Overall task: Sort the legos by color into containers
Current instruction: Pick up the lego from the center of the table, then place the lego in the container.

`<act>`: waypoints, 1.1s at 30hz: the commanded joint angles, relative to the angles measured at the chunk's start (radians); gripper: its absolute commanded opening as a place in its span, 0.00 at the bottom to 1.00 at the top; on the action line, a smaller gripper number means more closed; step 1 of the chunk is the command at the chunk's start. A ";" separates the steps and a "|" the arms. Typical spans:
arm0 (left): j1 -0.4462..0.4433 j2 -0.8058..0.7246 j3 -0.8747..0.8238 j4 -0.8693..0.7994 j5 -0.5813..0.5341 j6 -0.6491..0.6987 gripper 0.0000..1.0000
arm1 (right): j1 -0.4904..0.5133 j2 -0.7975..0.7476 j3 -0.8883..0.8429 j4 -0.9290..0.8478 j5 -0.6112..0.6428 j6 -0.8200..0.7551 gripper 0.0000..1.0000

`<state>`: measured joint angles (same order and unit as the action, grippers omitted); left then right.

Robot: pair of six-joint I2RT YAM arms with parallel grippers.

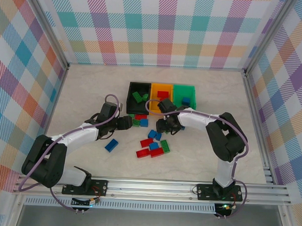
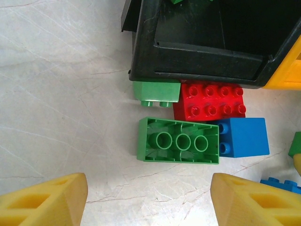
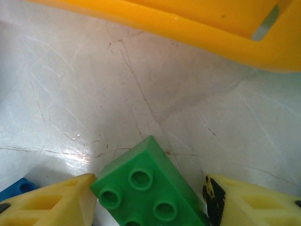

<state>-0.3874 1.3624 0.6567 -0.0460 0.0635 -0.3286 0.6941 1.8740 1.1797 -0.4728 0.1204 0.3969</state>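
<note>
Three joined containers stand at mid-table: black (image 1: pixel 132 103), orange (image 1: pixel 155 107), green (image 1: pixel 193 91). Green legos (image 1: pixel 139 96) lie in the black one, a red lego (image 1: pixel 163 94) in the orange, a blue lego (image 1: pixel 185 100) in the green. My left gripper (image 2: pixel 149 197) is open just short of an upturned green lego (image 2: pixel 178 141), which lies by a red lego (image 2: pixel 210 101) and a blue lego (image 2: pixel 244 136) before the black bin (image 2: pixel 202 52). My right gripper (image 3: pixel 149 200) is closing around a studs-up green lego (image 3: pixel 146 188) on the table, below the orange bin (image 3: pixel 188 23).
Loose legos lie between the arms: a blue one (image 1: pixel 111 145) to the left, and a red, blue and green cluster (image 1: pixel 154 146) in front of the bins. Metal posts and checkered walls ring the table (image 1: pixel 91 89). Bare tabletop spreads left and right of the bins.
</note>
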 commanded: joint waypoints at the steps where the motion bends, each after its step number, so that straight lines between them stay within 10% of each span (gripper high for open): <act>1: 0.008 0.006 0.008 0.019 0.015 -0.012 0.70 | 0.004 0.040 0.013 -0.047 0.023 -0.011 0.49; 12: 0.008 0.009 0.010 0.020 0.014 -0.012 0.70 | 0.004 -0.013 0.048 -0.022 -0.030 0.004 0.25; 33: 0.008 0.025 0.020 0.010 0.016 -0.013 0.70 | 0.001 0.294 0.762 -0.138 -0.134 -0.039 0.31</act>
<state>-0.3874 1.3720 0.6571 -0.0456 0.0677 -0.3294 0.6933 2.1025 1.8282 -0.5465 0.0048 0.3824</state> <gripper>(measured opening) 0.696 0.323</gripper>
